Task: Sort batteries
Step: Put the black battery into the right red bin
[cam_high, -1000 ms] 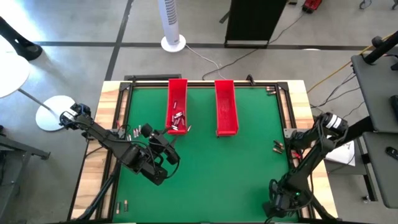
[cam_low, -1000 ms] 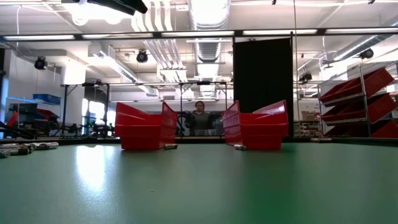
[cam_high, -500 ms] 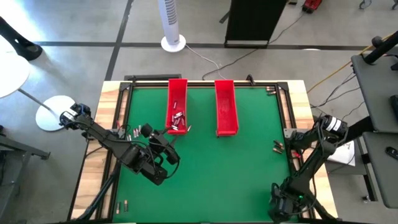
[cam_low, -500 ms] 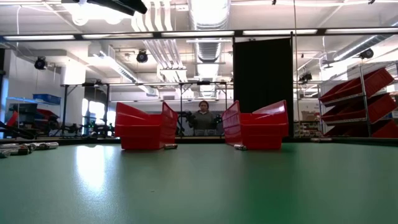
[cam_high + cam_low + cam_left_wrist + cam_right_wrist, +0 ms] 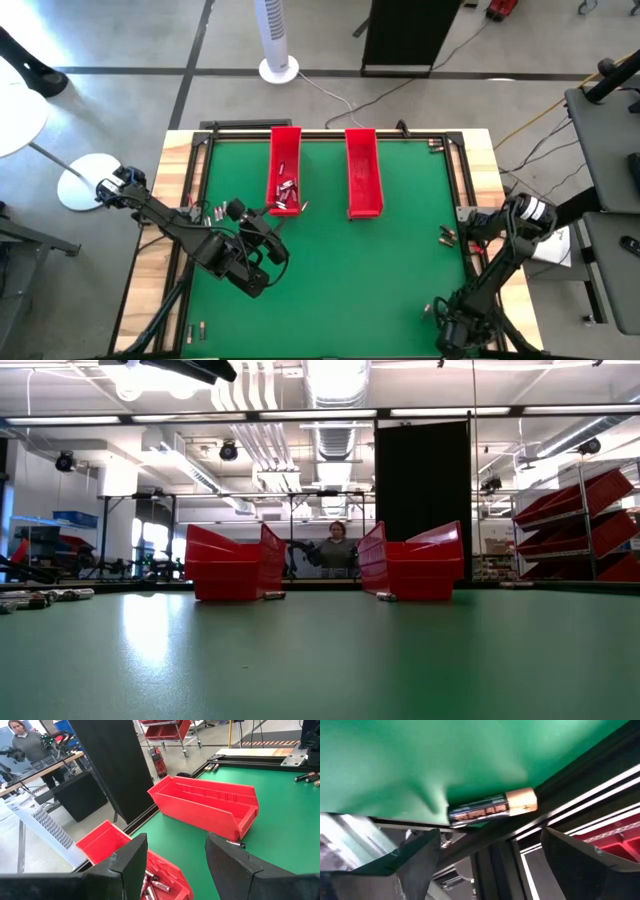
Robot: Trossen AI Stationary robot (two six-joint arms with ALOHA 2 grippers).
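Only the right arm had shifted, its right gripper (image 5: 485, 855) dipping near the green table's (image 5: 350, 270) right edge with fingers spread wide, a battery (image 5: 492, 808) lying crosswise between them. Left gripper (image 5: 175, 865) waited open; left red tray (image 5: 285, 170) held batteries, right red tray (image 5: 363, 170) looked empty.

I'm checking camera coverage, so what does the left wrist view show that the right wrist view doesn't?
Only the left wrist view shows the two red trays: the empty tray and the tray holding batteries, past the open left claw. Only the right wrist view shows a single battery lying on the mat clear of the black frame, between the open right claw's fingers. Both show the green mat.
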